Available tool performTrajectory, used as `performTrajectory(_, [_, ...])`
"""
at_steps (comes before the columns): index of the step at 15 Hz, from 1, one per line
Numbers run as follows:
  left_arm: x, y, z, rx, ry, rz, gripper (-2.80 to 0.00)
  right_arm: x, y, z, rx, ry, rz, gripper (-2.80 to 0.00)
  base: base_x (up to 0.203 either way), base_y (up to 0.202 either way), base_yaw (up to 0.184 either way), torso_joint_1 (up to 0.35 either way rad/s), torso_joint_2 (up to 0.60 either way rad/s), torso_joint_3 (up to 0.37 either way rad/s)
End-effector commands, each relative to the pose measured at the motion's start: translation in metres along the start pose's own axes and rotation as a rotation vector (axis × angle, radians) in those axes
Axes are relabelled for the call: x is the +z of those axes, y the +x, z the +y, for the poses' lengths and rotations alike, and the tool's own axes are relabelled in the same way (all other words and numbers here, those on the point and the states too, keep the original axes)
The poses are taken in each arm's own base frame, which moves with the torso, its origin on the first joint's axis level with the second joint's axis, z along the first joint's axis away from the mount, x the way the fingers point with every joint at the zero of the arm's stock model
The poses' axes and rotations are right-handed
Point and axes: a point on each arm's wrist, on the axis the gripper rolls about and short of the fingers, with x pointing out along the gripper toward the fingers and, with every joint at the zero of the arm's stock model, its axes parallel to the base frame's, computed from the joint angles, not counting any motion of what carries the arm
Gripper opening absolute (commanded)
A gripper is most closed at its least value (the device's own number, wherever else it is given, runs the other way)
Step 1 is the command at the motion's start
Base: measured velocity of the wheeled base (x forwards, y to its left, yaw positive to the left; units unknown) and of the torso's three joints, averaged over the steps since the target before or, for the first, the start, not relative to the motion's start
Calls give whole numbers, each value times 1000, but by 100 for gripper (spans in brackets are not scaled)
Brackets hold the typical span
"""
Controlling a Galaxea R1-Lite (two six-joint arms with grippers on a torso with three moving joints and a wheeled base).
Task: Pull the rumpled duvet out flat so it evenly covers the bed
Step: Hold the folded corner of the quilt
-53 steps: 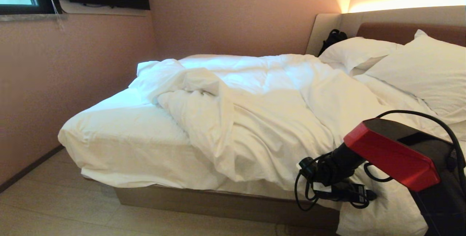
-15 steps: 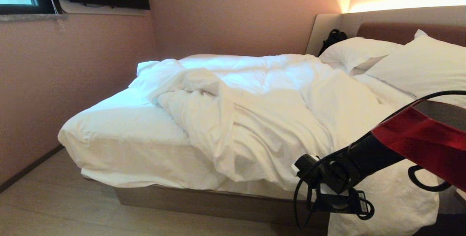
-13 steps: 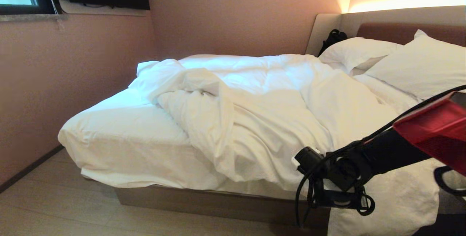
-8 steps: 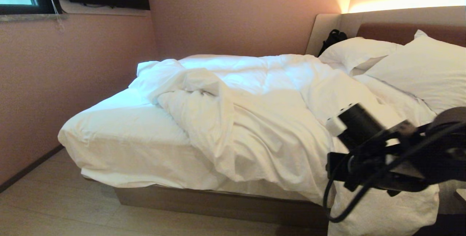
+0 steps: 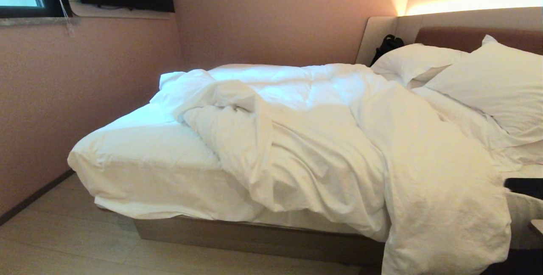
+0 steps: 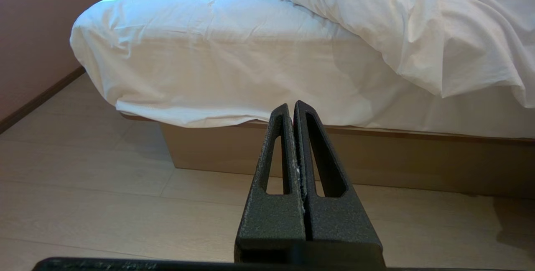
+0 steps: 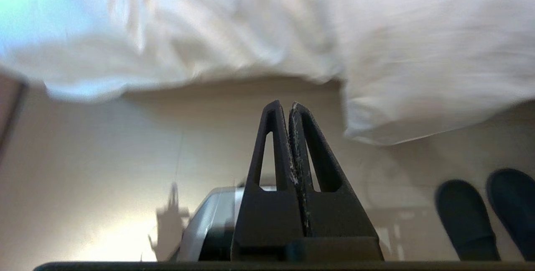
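Two grippers show only in their wrist views: the left gripper [image 6: 294, 106] hangs low before the bed [image 5: 263, 234], fingers pressed together on nothing; the right gripper [image 7: 290, 106] points at the floor [image 7: 104, 158], fingers likewise together and empty. Rumpled, the duvet [image 5: 339, 147] lies bunched mid-mattress, one part draping over the near edge, perhaps reaching the floor

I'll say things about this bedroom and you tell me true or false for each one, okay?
1. The puffy white quilted duvet lies flat over the whole bed. False: it is bunched up, leaving the thin white fitted sheet bare.
2. Two white pillows sit by the padded headboard. True.
3. The left hand is open. False: shut, holding nothing.
4. The right hand is shut. True.
5. Dark slippers are on the floor. True.
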Motion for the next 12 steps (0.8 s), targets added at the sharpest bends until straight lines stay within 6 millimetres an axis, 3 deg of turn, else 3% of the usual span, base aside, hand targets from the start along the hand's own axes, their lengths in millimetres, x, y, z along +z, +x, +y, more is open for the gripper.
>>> performTrajectory(1, [0,0,0,0,0,0,-280,-9,-34,-28,-12,50,-113,-280,0,0,0,0,0,0])
performTrajectory(6, [0,0,0,0,0,0,-280,-43,-78,-66,-142,115,-381,-280,0,0,0,0,0,0])
performTrajectory(12, [0,0,0,0,0,0,-280,-86,-121,-77,-236,114,-623,-280,0,0,0,0,0,0])
